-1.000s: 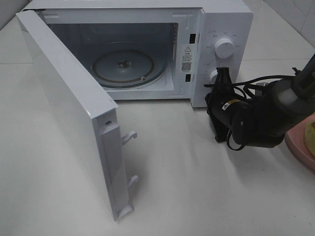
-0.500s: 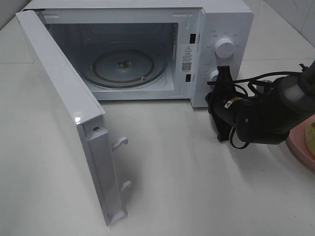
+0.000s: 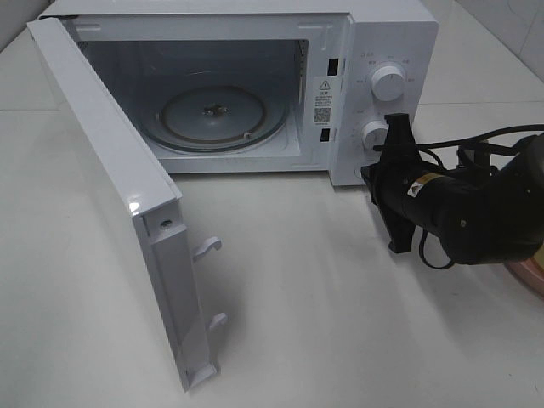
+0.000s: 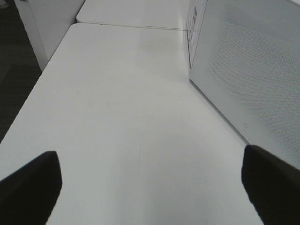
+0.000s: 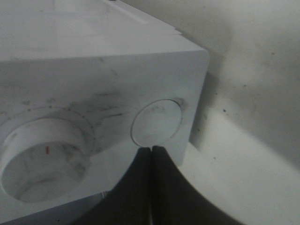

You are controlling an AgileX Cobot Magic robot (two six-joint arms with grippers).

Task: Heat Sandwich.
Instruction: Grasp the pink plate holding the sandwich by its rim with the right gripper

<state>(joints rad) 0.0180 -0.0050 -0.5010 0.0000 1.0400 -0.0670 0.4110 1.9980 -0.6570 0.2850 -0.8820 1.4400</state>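
White box-shaped microwave oven stands with its door swung wide open. The right gripper, fingers pressed together, tips just at the lower round white knob. The left gripper is spread wide over the white table. The sandwich is hidden behind the right arm, with only the round pink plate's rim showing.

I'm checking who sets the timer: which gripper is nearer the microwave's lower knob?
Right. The right gripper is shut, tips at the lower knob; the left gripper hangs open outside the open door.
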